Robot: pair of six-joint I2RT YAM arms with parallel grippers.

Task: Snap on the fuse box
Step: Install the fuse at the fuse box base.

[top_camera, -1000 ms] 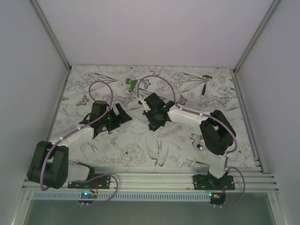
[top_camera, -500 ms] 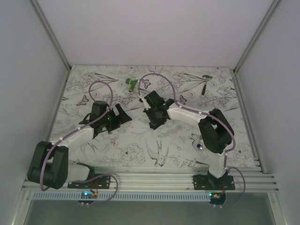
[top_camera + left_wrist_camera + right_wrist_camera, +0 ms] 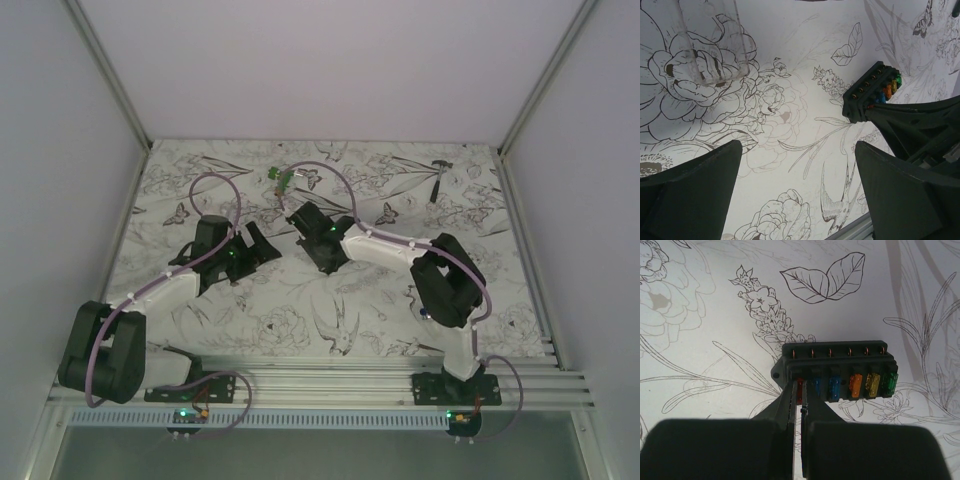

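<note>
Robot lab cell: white panel walls (image 3: pixel 330 60), aluminium frame rail (image 3: pixel 330 378).

Overhead light: soft, even, faintly violet; the table (image 3: pixel 300 320) is bright.
Overhead sharpness: low and grainy; the fine print smears.
Overhead shadows: faint and soft-edged under my arms.
Left wrist focus: the print is crisp; my left fingers (image 3: pixel 690 195) are dark and featureless at 7 and 5 o'clock.
Left wrist glare: small glints on the clear plastic piece (image 3: pixel 715 45) at 11 o'clock.
Left wrist shadow: a grey band at 1 o'clock.
Right wrist focus: the fuse box (image 3: pixel 840 372) is sharp; my right fingers (image 3: pixel 715 450) are a black blur at 6 o'clock.
Right wrist shadow: soft grey bands at 1 o'clock.
</note>
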